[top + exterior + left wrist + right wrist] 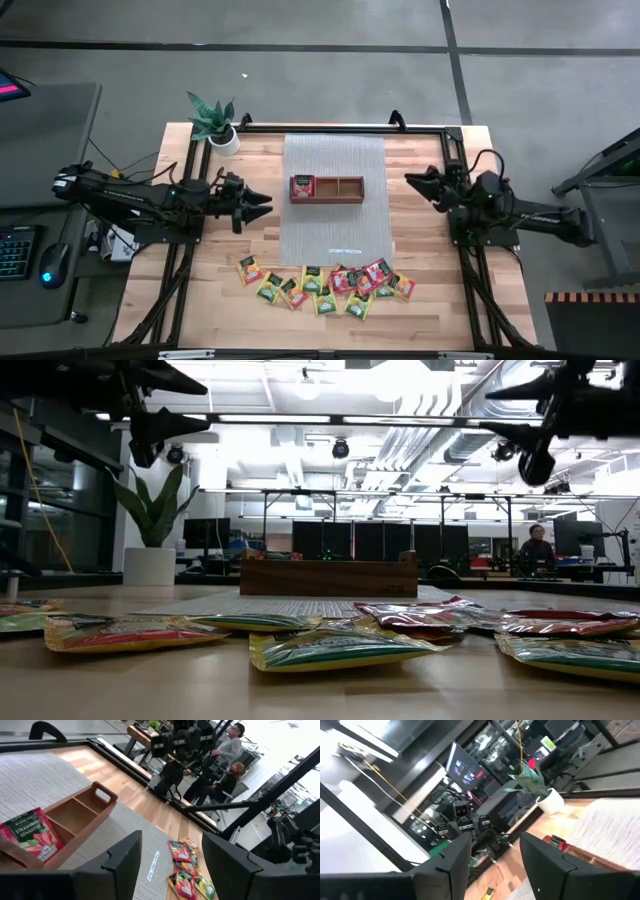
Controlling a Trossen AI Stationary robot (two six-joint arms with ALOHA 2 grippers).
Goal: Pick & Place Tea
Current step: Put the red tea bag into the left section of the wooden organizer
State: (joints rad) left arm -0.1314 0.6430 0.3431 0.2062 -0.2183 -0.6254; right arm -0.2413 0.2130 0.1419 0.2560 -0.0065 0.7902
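- You have two arms, one gripper each: left gripper (262, 203), right gripper (412, 181).
- One tray (345, 199) with three compartments.
- One red packet (302, 187) sits in the tray's left compartment.
- Roughly fourteen loose packets (325, 283) lie in the near cluster; overlaps keep you from an exact count.
- One grey mat (333, 235).
- One potted plant (215, 123).
- Two people (227, 762) show beyond the table.

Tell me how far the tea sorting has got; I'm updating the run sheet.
Done: one red packet sits in the tray's left compartment. In hand: nothing; left gripper and right gripper hover open and empty on either side of the tray. Left: the pile of packets at the table's near edge.
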